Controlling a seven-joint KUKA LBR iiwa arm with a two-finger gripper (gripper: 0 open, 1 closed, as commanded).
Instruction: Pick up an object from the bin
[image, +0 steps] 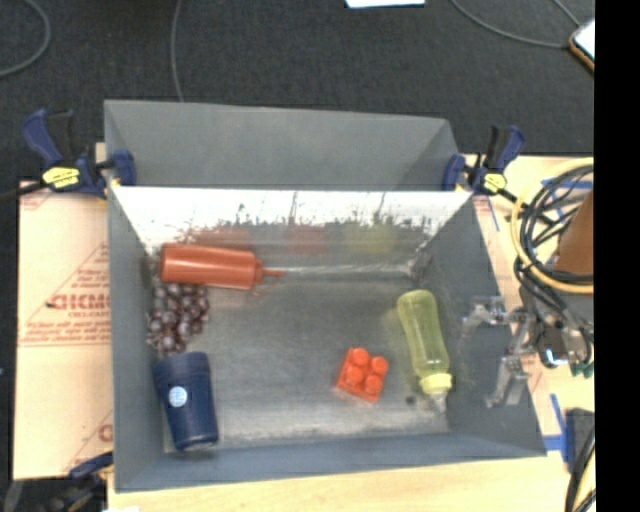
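Note:
My gripper (490, 355) hangs over the sloping right wall of the bin, its two metal fingers spread open with nothing between them. Nearest to it, just to its left, a pale yellow-green bottle (424, 338) lies on the bin floor with its cap toward the front. An orange toy brick with round studs (362, 374) sits further left, near the front middle.
Along the left side lie an orange-red bottle (210, 268) at the back, a bunch of dark purple grapes (177, 316) below it, and a dark blue cup (187, 400) at the front left corner. The arm and its cables stand outside the bin's right rim.

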